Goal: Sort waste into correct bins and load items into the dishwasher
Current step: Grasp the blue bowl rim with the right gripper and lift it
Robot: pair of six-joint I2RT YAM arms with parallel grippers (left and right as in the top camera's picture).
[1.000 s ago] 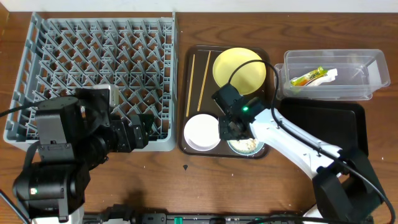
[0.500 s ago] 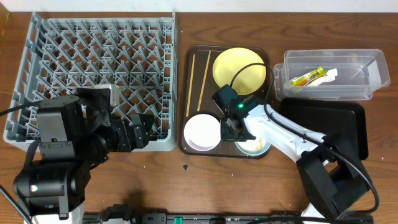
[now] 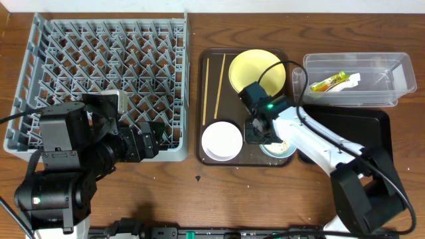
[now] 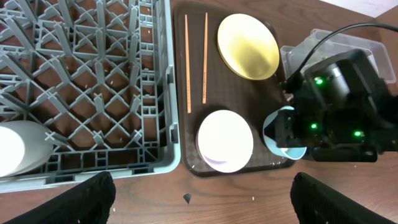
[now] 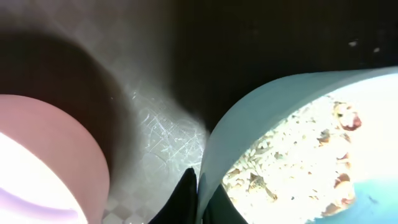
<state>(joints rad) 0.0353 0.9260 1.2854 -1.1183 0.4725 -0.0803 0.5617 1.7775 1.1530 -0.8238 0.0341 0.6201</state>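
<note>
The light-blue bowl [image 3: 281, 149] holds rice scraps [image 5: 292, 149] and sits at the front right of the brown serving tray [image 3: 247, 105]. My right gripper [image 3: 259, 135] is shut on the bowl's left rim [image 5: 214, 155], one finger inside and one outside. The white bowl [image 3: 222, 141] is just to its left, and the yellow plate [image 3: 256, 69] and two chopsticks [image 3: 216, 85] lie behind. The snack wrapper [image 3: 328, 83] and white paper [image 3: 352, 79] lie in the clear tub [image 3: 392, 93]. The black tray [image 3: 362, 129] is in front of it. My left gripper [image 4: 202, 199] is open and empty above the grey dish rack [image 3: 99, 60].
A small dark speck [image 3: 199, 178] lies on the wooden table in front of the brown tray. The right arm's cable arcs over the yellow plate. The dish rack fills the left side and holds a white dish at its front left.
My right gripper has moved to the right with the light-blue bowl in its grip. The brown tray and white bowl shifted slightly right. The left arm has not moved.
</note>
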